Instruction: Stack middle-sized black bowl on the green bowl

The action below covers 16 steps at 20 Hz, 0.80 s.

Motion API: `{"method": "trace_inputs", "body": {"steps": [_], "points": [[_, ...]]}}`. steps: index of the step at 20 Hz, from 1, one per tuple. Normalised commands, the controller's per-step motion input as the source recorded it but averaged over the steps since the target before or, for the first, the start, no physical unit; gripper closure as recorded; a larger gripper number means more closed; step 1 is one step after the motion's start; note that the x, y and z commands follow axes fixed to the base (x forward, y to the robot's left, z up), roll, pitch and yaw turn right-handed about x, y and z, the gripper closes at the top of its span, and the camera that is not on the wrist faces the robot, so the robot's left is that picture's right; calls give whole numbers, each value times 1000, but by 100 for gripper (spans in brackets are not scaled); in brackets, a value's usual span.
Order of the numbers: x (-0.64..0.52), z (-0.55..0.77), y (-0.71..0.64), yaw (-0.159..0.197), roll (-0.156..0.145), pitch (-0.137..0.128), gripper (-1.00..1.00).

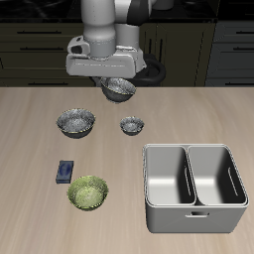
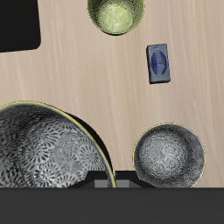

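Carrying is the step in hand, going by how things lie now. The big grey metal bin with two deep wells (image 1: 193,189) is sitting by one front corner of the wooden tabletop (image 1: 30,109), and it is taking no part in this job.

The yellow-green round bowl with the mottled inside (image 1: 87,192) is waiting near the tabletop's front edge, well apart from the bin. Nothing is lying in it.

The wider dark speckled bowl (image 1: 75,121) is resting farther back, toward the middle of the tabletop.

The middle-sized black bowl with the speckled grey-white inside (image 1: 118,90) is hanging up in the air over the back part of the tabletop, a bit tilted. The robot's grey two-finger gripper (image 1: 116,83) is pinching it by the rim. The fingers themselves are hard to make out, but the bowl is clearly off the table right under them. In the wrist view this bowl (image 2: 44,157) is looking huge because it is so close.

The tiny dark bowl (image 1: 131,124) is sitting beside the wider one.

The small flat blue thing (image 1: 65,171) is lying just behind the green bowl.

Next, I think the arm is needing to bring the held bowl forward, over the blue thing, until it is right above the green bowl. Then it should be going down slowly, level, and letting go.
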Motion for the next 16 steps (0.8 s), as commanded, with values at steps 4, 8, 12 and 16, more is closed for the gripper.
{"method": "trace_inputs", "body": {"steps": [4,8,12,16], "points": [[337,93,-416,7,-52,8,100],[422,135,-417,7,-13,9,100],[270,103,-250,9,6,-10,100],[340,55,-229,22,26,16,100]]}}
